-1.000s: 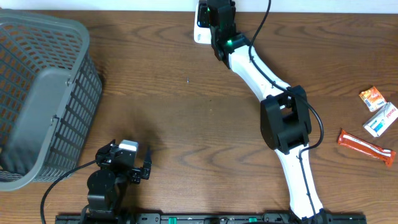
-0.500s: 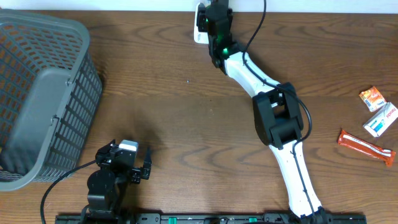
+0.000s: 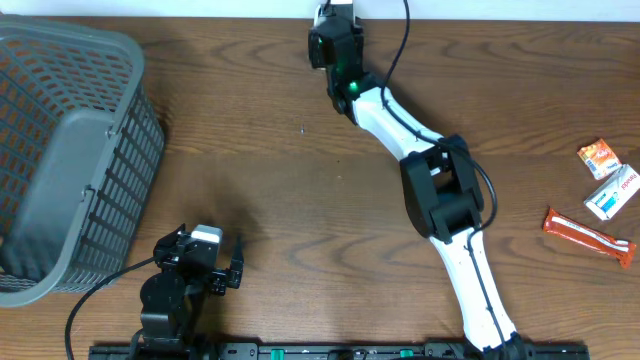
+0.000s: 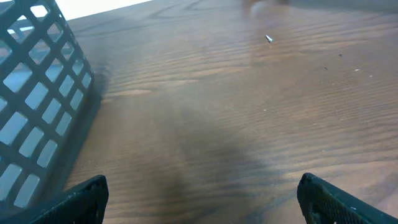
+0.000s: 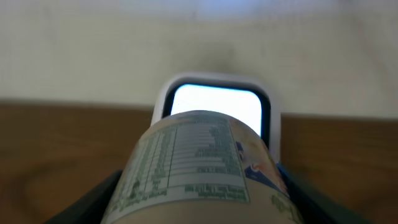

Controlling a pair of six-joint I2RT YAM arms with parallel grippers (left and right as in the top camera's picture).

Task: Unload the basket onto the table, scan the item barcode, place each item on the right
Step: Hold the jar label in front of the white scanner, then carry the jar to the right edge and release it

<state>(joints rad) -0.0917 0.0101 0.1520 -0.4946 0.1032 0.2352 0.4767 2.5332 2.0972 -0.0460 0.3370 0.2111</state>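
Right pincer (image 5: 205, 200) holds a container (image 5: 199, 163) up to the scanner (image 5: 216, 104) at the far edge of the table (image 3: 250, 150).
The right arm reaches across to the far middle of the table, and its pincer is clamped on a round container with one dark finger on each side. The container's printed label, with a nutrition panel, faces up toward the wrist camera, and its far end sits just in front of the scanner's bright white-framed window. The left pincer (image 4: 202, 202) rests at the near left with its jaws spread wide and nothing between them, just beside a grey basket (image 3: 60, 150). At the right edge, well apart from both arms, lie an orange packet (image 3: 599, 157), a white and blue packet (image 3: 612, 192) and an orange bar (image 3: 588, 235).
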